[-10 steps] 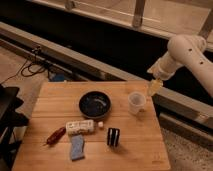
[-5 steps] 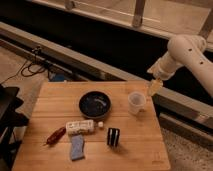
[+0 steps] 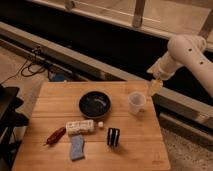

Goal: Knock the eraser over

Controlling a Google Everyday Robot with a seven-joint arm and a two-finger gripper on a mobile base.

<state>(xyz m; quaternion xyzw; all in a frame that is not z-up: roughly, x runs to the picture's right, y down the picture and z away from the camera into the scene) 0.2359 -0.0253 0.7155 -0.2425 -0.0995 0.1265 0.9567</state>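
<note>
The eraser [image 3: 113, 136] is a small black block with pale stripes. It stands upright on the wooden table [image 3: 142, 145], at the front middle, to the right of the lying white bottle [image 3: 81, 126]. My gripper [image 3: 154, 88] hangs from the white arm [image 3: 187, 52] at the table's far right edge, just right of and above the clear cup [image 3: 135, 102]. It is well away from the eraser, up and to the right.
A black bowl [image 3: 94, 104] sits at the table's middle back. A blue-grey sponge pad [image 3: 77, 147] and a red-handled tool [image 3: 54, 135] lie at the front left. A dark chair [image 3: 7, 120] stands at the left. A dark wall and ledge run behind.
</note>
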